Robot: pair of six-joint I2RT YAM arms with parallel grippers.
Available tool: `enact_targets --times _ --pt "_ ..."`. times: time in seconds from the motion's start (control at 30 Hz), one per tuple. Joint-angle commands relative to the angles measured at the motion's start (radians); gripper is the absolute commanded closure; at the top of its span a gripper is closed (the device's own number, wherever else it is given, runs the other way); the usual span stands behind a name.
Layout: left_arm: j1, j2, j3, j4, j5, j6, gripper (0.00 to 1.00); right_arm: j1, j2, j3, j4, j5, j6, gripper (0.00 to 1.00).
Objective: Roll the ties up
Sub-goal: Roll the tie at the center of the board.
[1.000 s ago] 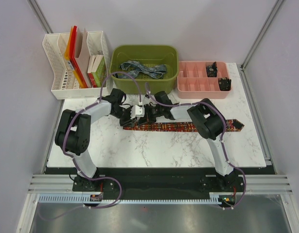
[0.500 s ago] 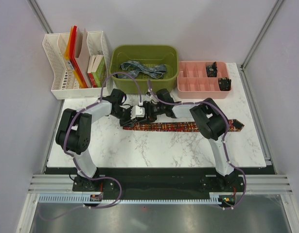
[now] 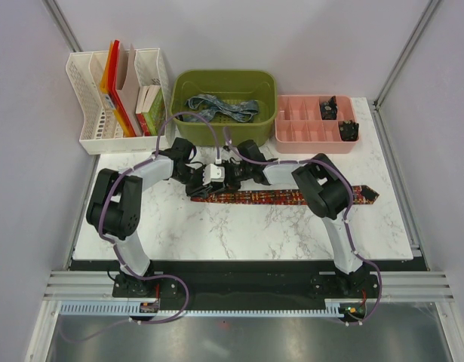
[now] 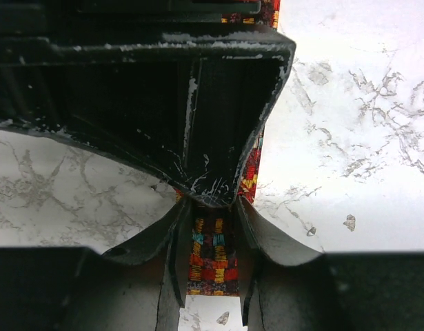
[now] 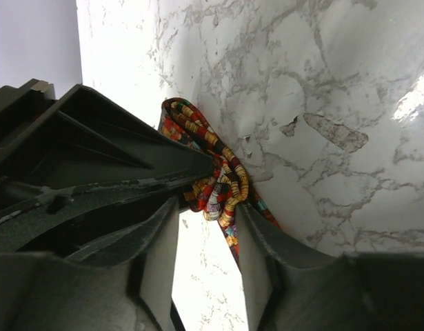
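One red-patterned tie (image 3: 292, 197) lies mid-frame, stretching right across the counter (image 3: 239, 234), rolling barely begun: the left gripper (image 4: 212, 231) pinches its flat strip while the right gripper (image 5: 208, 207), jaws part-open, flanks the coil and probably must regrip to wind onward.

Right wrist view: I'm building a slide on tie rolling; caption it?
Rolled end of the red patterned tie between the fingers of the right gripper, on the marble table.

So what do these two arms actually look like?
Both the left arm and right arm have white links joined by bulky black rounded joints, with a lilac cable looping along each. The left tool and right tool have black wedge-shaped fingers; the left's show whitish scuffs.
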Motion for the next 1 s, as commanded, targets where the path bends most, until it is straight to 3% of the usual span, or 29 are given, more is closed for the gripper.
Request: enact_targets --times 0.0,0.13,0.27,0.33,0.6,0.97 --pt "-0.004 0.004 0.03 0.009 0.045 -0.024 0.63 0.023 0.003 0.026 -0.011 0.011 -0.018 0.58" --pt "-0.005 -0.002 0.028 0.01 0.048 -0.029 0.63 0.023 0.012 0.038 -0.028 0.022 -0.021 0.72" --pt "-0.004 -0.011 0.021 0.017 0.053 -0.03 0.62 0.026 0.012 0.043 -0.029 0.019 -0.009 0.95" --pt "-0.001 -0.016 0.022 0.02 0.048 -0.042 0.6 0.026 0.003 0.038 -0.031 0.013 0.0 1.0" --pt "0.057 -0.08 0.008 0.024 0.053 -0.039 0.41 0.015 -0.011 0.02 -0.081 0.033 -0.049 1.0" --pt "0.124 -0.163 -0.053 -0.028 0.108 0.102 0.25 0.005 -0.016 -0.002 -0.069 0.037 -0.038 1.0"
